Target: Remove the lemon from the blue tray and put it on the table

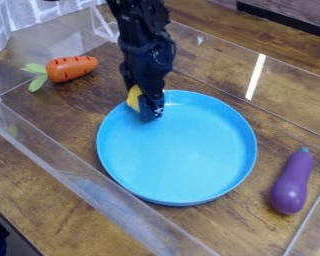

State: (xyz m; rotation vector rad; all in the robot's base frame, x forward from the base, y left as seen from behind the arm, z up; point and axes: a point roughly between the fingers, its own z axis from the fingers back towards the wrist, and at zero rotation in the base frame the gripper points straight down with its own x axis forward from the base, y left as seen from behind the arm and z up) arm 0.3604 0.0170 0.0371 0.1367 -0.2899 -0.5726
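Observation:
The small yellow lemon (133, 97) sits between the fingers of my black gripper (144, 103), right at the far left rim of the blue tray (190, 160). The gripper points steeply down and its jaws are closed around the lemon, which shows only as a yellow patch on the gripper's left side. I cannot tell whether the lemon still touches the tray. The round tray lies on the dark wooden table (69, 190) with its inside otherwise bare.
An orange carrot (69, 68) with green leaves lies on the table left of the gripper. A purple eggplant (292, 181) lies to the right of the tray. Clear plastic sheeting covers the left part of the table.

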